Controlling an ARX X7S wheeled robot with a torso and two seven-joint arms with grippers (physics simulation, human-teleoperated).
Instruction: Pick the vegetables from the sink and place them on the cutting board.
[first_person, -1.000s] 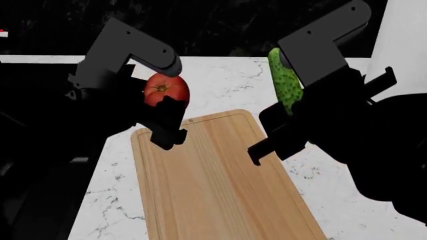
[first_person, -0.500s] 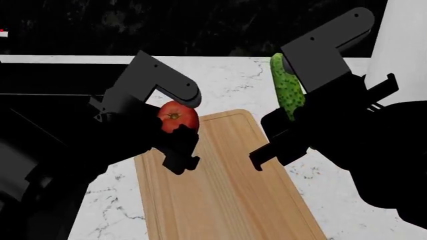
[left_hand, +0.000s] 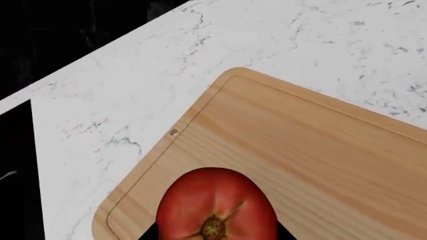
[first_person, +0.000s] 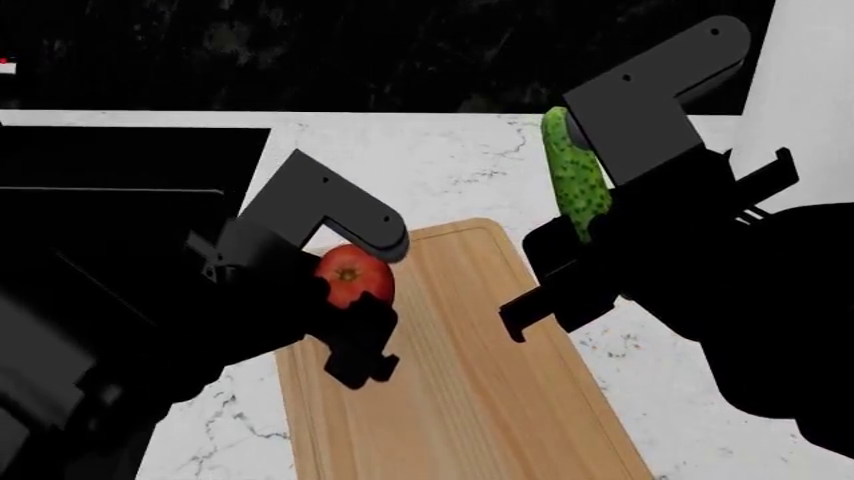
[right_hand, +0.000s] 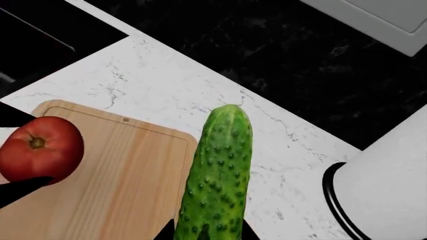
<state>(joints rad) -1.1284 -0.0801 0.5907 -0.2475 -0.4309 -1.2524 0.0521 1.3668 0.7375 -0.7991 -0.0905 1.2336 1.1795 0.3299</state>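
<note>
Left wrist view: the tomato (left_hand: 215, 205) sits clamped in the left pincer (left_hand: 215, 231), directly above the near-corner area of the cutting board (left_hand: 320, 150), which rests on the marble tabletop (left_hand: 133, 90). Head view: the left pincer (first_person: 350, 300) holds the tomato (first_person: 355, 276) over the board's (first_person: 454, 380) left edge; the right pincer (first_person: 577, 255) grips the cucumber (first_person: 573, 180), long axis upright, beside the board's right edge. Right wrist view: the cucumber (right_hand: 215, 175) hangs over bare tabletop, so it seems to need a leftward shift. The sink (first_person: 120, 170) shows no vegetables.

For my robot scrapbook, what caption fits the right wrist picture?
Bumpy dark-green cucumber held over white marble countertop, beside round red tomato above light-wood cutting board.
</note>
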